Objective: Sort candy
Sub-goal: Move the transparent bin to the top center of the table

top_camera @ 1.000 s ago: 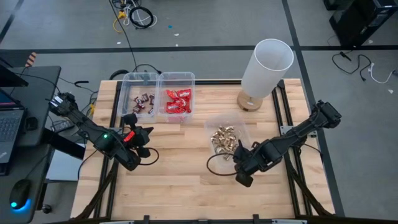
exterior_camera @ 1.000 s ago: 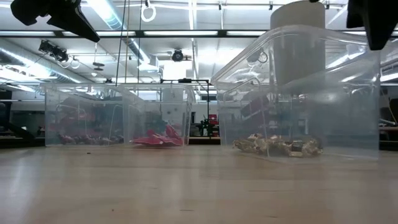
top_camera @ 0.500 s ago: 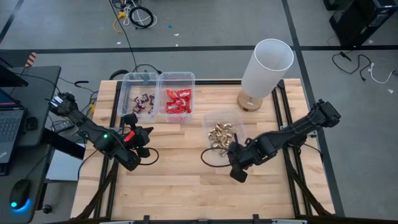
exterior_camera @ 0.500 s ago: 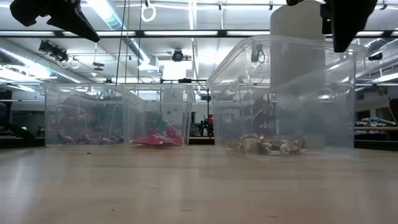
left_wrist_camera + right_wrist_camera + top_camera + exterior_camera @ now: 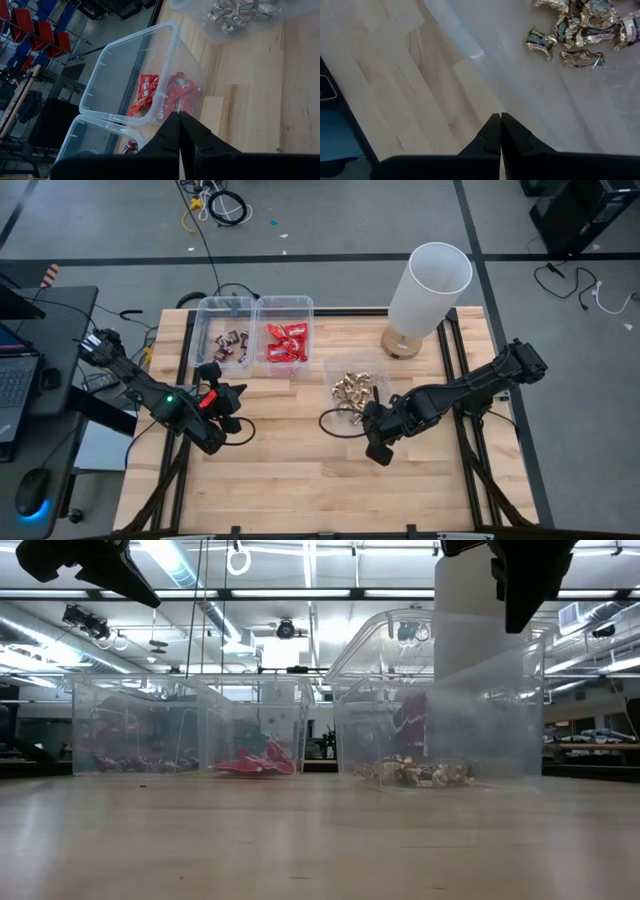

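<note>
Gold-foil candy (image 5: pixel 350 388) heaped in a clear bin (image 5: pixel 375 370) mid-counter (image 5: pixel 290 470), red packets (image 5: pixel 285 342) and dark mini bars (image 5: pixel 232 343) in two rear bins, right gripper (image 5: pixel 377 452) beside the gold bin, fingers pressed together, left gripper (image 5: pixel 222 425) likewise closed, empty, both wrist views show wrapper lettering (image 5: pixel 540 41)

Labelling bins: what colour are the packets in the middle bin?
Red packets, with white lettering; the left wrist view shows them best.
</note>
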Tool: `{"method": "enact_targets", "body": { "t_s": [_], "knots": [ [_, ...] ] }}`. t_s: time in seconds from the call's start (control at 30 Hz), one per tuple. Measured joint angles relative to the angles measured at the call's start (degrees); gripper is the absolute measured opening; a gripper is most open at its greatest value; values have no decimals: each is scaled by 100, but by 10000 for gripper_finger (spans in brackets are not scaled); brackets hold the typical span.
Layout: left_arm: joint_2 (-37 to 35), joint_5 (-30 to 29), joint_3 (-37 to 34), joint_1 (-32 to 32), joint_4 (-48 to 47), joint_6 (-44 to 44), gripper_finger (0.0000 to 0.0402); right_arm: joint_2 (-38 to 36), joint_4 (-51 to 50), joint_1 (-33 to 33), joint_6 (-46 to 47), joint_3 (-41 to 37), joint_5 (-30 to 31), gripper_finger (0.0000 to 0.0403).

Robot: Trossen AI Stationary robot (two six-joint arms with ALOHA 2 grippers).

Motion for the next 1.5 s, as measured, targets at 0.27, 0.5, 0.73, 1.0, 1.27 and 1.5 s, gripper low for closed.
{"method": "enact_targets", "body": {
  "t_s": [0.27, 0.5, 0.73, 1.0, 1.27, 1.5],
  "knots": [
    [0, -2, 0, 0, 0, 0, 0, 0, 211, -193, -312, -2, 0, 0],
    [0, -2, 0, 0, 2, 0, 0, 0, 317, -334, -523, -2, 5, 0],
    [0, 0, 0, 0, 2, -2, 0, 0, 393, -446, -723, -2, 110, 0],
    [0, -2, 0, 2, 2, -2, 0, 0, 453, -609, -941, -2, 127, 0],
    [0, 0, 0, 1, 0, -2, 0, 0, 599, -751, -1150, -2, 127, 0],
    [0, -2, 0, 0, 0, -2, 0, 0, 658, -865, -1297, -2, 127, 0]
  ]
}}
